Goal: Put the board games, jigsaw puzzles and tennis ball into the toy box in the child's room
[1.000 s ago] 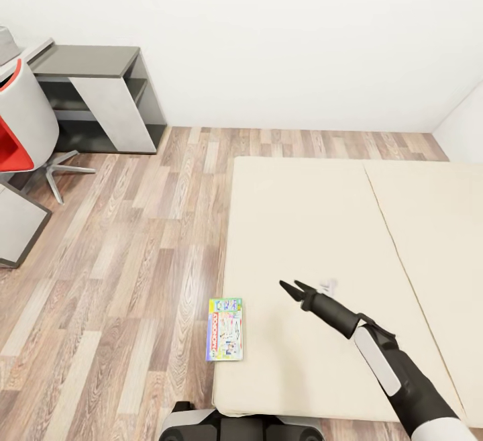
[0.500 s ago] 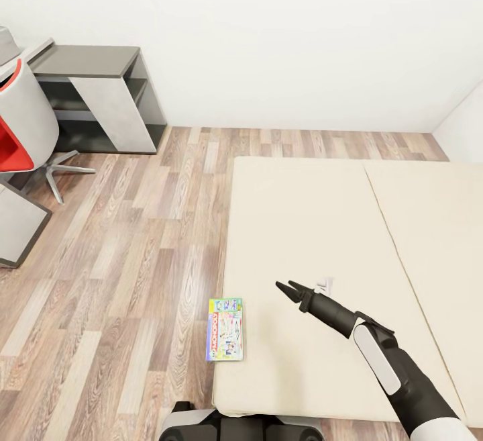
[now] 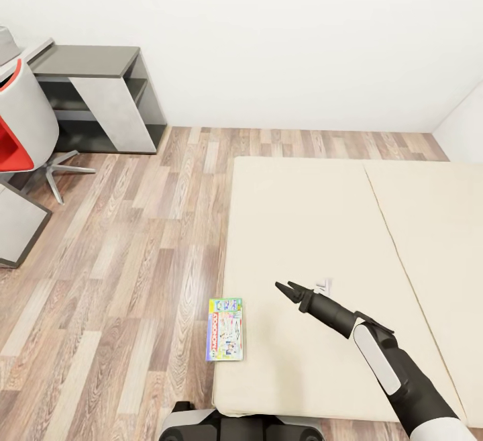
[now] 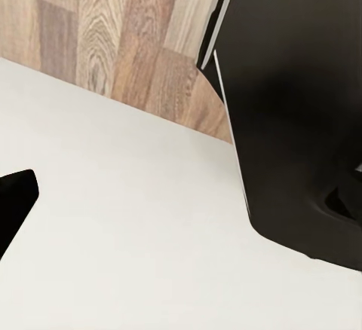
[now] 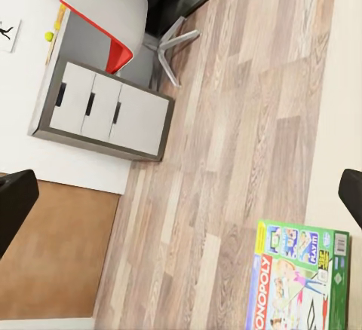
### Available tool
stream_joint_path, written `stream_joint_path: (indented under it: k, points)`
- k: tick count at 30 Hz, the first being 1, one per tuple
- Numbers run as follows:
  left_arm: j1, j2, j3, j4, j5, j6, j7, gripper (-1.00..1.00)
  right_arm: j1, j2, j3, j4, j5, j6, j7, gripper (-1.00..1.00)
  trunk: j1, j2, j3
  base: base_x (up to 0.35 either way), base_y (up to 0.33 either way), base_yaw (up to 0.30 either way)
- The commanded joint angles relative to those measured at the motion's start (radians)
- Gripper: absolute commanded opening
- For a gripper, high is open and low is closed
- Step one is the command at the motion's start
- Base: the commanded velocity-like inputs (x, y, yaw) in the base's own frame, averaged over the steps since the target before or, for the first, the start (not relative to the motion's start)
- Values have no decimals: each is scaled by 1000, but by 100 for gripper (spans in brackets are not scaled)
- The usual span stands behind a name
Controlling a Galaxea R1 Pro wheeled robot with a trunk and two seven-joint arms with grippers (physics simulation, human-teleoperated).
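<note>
A green-edged board game (image 3: 225, 329) with a red banner lies flat on the bed (image 3: 302, 213), at the front left edge of the beige mattress. My right gripper (image 3: 284, 286) hovers open over the mattress, a short way right of the box and apart from it. In the right wrist view the same board game (image 5: 298, 277) sits at the lower right, just below the right fingertip. Beyond it stands the table (image 5: 105, 111) with white drawers, and the tennis ball (image 5: 49, 36) rests on its top. One dark fingertip (image 4: 11, 198) of my left gripper shows, near my dark body.
A red-and-white swivel chair (image 3: 20, 125) stands at the left, in front of a low dark-grey-topped cabinet (image 3: 94, 62). Wood-plank floor (image 3: 134, 239) lies between them and the bed. A small white object (image 3: 325, 286) sits on the mattress just behind my right gripper.
My right gripper has slid slightly left, toward the board game. The box and the camera have stayed put.
</note>
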State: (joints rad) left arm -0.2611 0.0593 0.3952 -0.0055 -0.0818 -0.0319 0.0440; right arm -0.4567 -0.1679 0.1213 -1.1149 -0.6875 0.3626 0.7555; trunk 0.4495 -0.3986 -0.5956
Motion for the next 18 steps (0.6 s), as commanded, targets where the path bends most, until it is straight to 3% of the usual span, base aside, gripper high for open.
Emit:
stream_joint_path:
  k: [1,7,11,13,16,18]
  points:
    - [-1,1,7,2,-9,-3,2,100,0,-1,1,0,-11,8,-1,100,0,-1,-1,0,0,0]
    - [0,16,5,-3,-8,-4,-3,100,0,-3,0,1,-10,9,-1,100,0,-1,-1,0,0,0]
    - [-1,65,6,-8,-7,1,-44,100,0,-5,0,2,-9,9,-2,100,0,-1,-1,0,0,0]
    - [-1,118,8,-12,-7,33,-129,100,0,-6,-1,2,-9,8,-2,100,0,-1,-1,0,0,0]
    - [-2,163,11,-55,-6,98,-251,100,0,-7,-1,3,-9,9,-2,100,0,-1,-1,0,0,0]
    - [-2,178,13,-107,-6,143,-311,100,0,-7,-1,3,-9,8,-2,100,0,-1,-1,0,0,0]
